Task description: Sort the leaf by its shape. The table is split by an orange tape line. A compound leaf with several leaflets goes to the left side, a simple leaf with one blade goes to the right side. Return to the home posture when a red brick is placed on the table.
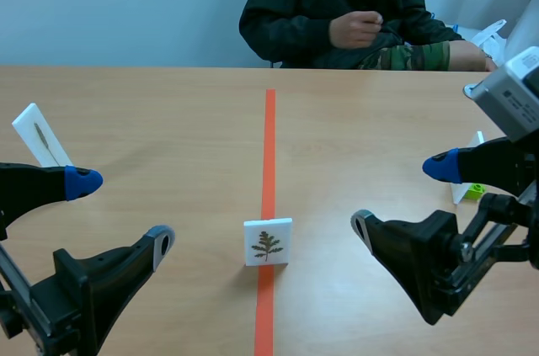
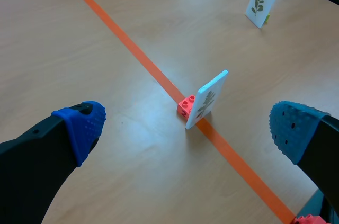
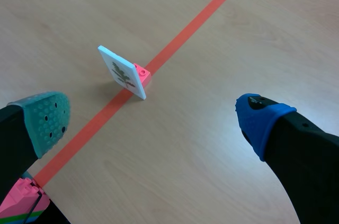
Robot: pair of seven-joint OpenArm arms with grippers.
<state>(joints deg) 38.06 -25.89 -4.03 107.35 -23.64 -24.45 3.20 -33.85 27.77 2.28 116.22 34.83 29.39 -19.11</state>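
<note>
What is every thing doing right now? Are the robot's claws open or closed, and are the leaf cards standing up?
Left gripper: open, holding nothing.
Right gripper: open, holding nothing.
Middle leaf card: standing upright on the tape line, propped by a red block.
Left leaf card: standing on the left side.
Right leaf card: standing on the right side.

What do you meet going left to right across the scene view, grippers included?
slender-leaf card -> left gripper -> centre leaf card -> right gripper -> half-hidden white card
</note>
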